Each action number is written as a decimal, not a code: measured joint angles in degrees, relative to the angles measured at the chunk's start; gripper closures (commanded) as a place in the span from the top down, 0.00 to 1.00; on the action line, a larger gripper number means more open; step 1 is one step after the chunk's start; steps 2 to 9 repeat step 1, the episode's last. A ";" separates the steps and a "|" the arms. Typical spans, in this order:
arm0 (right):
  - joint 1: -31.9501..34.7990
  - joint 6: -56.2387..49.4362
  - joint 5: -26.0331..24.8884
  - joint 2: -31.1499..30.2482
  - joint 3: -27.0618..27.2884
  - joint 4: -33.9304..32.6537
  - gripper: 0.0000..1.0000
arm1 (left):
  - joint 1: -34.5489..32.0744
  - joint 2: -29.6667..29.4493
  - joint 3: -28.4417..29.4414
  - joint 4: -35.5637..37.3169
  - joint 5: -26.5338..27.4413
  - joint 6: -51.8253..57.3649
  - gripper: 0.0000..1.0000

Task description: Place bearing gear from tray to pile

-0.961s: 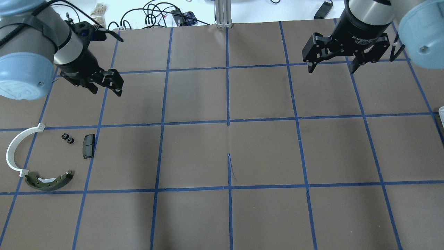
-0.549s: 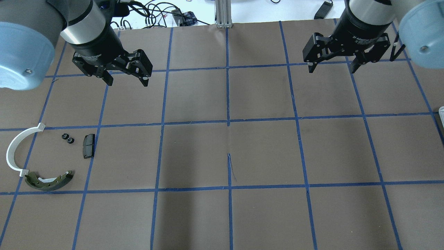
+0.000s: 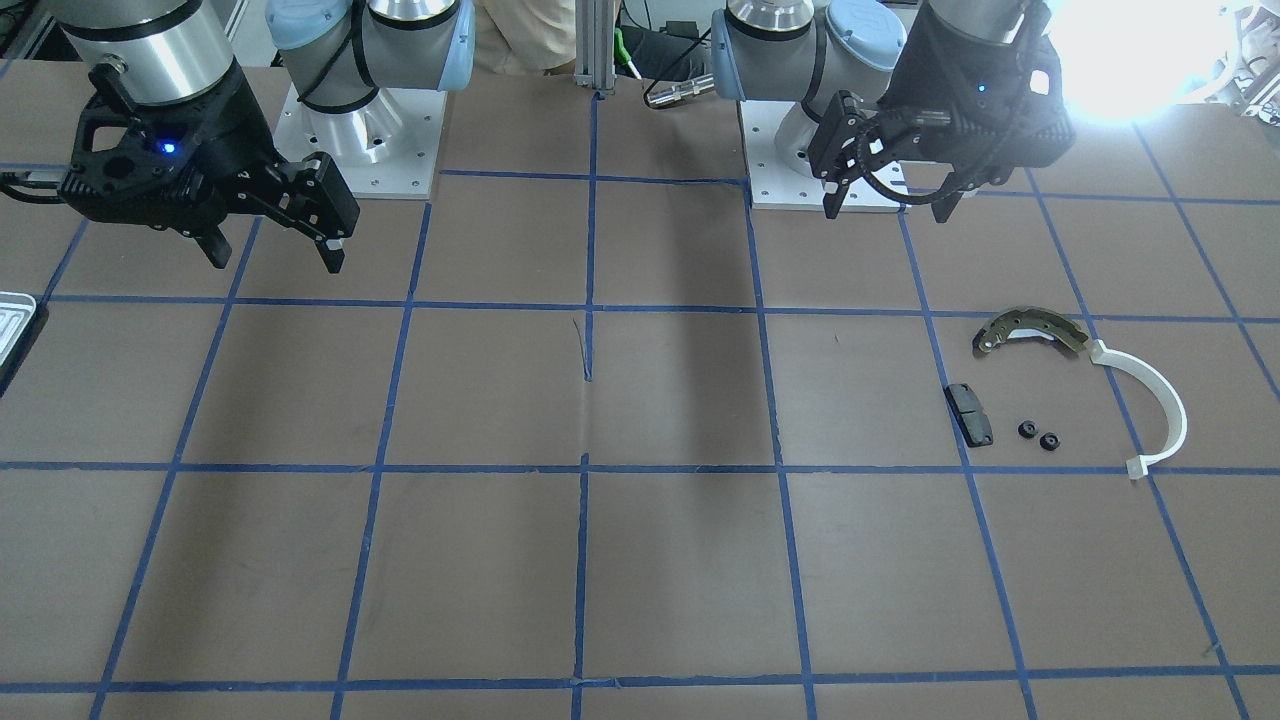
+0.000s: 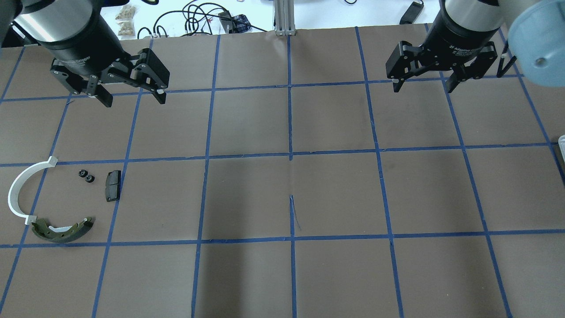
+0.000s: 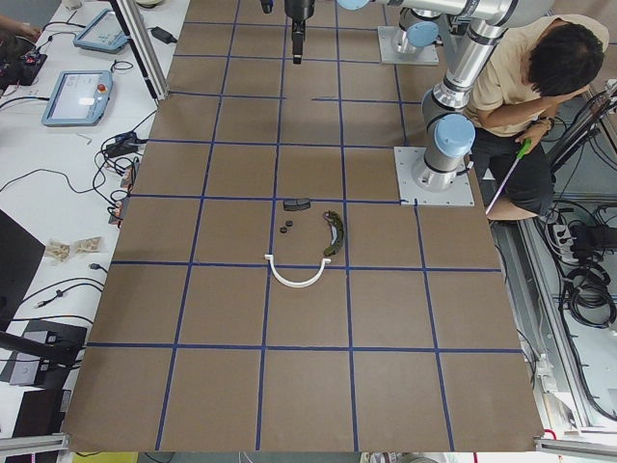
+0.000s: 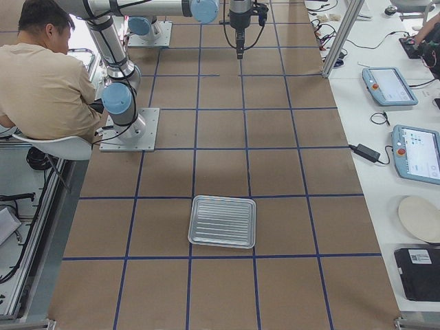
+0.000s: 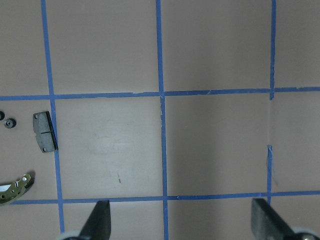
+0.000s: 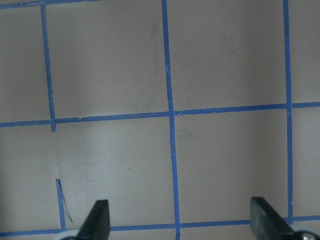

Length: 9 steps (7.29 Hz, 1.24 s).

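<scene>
The left tool (image 4: 134, 100) and the right tool (image 4: 422, 88) are both hovering high over the worktop (image 4: 291, 274), fingers spread wide and nothing between them. Two small black bearing gears (image 4: 89, 178) are lying in the pile (image 4: 62, 230), just beside the black pad (image 4: 112, 186) and near the white arc (image 4: 15, 190). The tray (image 6: 222, 221) is showing only bare ribs, so the transfer is judged complete. Risks from here: a further reach to the tray would be closing on nothing; a low pass by the left tool over the pile would be nudging the gears, which, being small and round, are likely to roll away
</scene>
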 measured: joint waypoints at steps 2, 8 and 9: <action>-0.02 0.00 0.00 0.02 0.00 -0.01 1.00 | 0.01 -0.29 0.14 -0.05 -0.11 -1.61 1.00; -0.02 0.00 0.00 0.02 0.00 -0.01 1.00 | 0.01 -0.29 0.14 -0.05 -0.11 -1.61 1.00; -0.02 0.00 0.00 0.02 0.00 -0.01 1.00 | 0.01 -0.29 0.14 -0.05 -0.11 -1.61 1.00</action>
